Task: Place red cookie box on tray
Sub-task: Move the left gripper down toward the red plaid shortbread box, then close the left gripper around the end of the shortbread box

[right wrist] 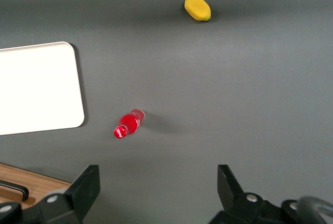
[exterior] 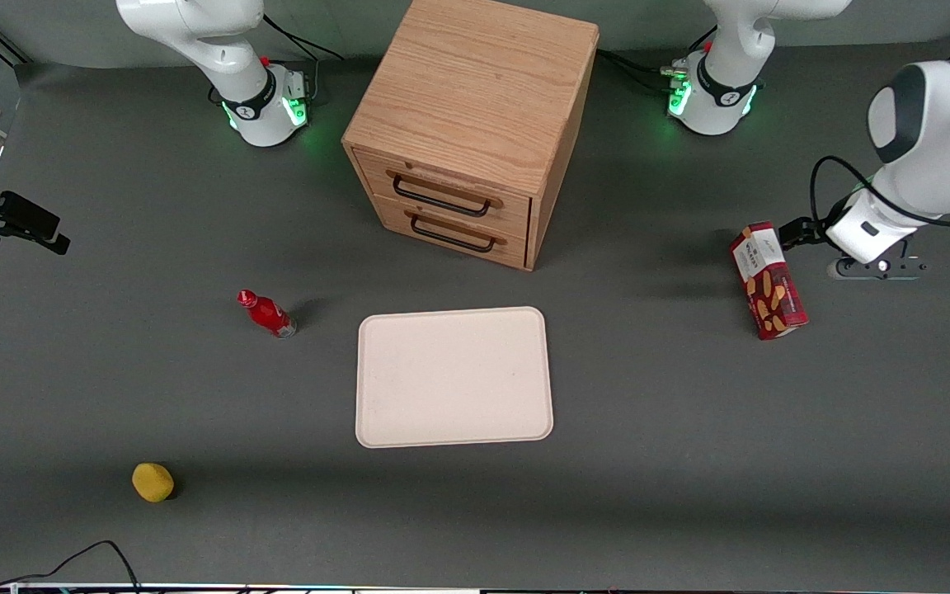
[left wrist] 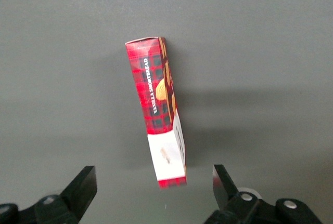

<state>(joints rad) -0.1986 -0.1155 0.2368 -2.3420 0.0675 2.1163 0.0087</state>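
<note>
The red cookie box [exterior: 768, 280] stands on the tabletop [exterior: 689, 462] toward the working arm's end, well apart from the tray [exterior: 453, 377]. The end effector [left wrist: 153, 193] hovers above it, fingers spread apart and empty. Light, crushable cardboard, I'd judge: pinch its slim sides mid-length, gently.

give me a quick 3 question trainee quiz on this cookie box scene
1. True or false: the red cookie box already lies on the tray.
2. The gripper is: A) shut on the box, B) open above the box, C) inside a drawer.
3. Which thing lies nearest the front camera?

Key
1. False; the box stands on the table toward the working arm's end, apart from the tray.
2. B
3. The yellow object; the red bottle and wooden drawer cabinet sit farther away.
</note>
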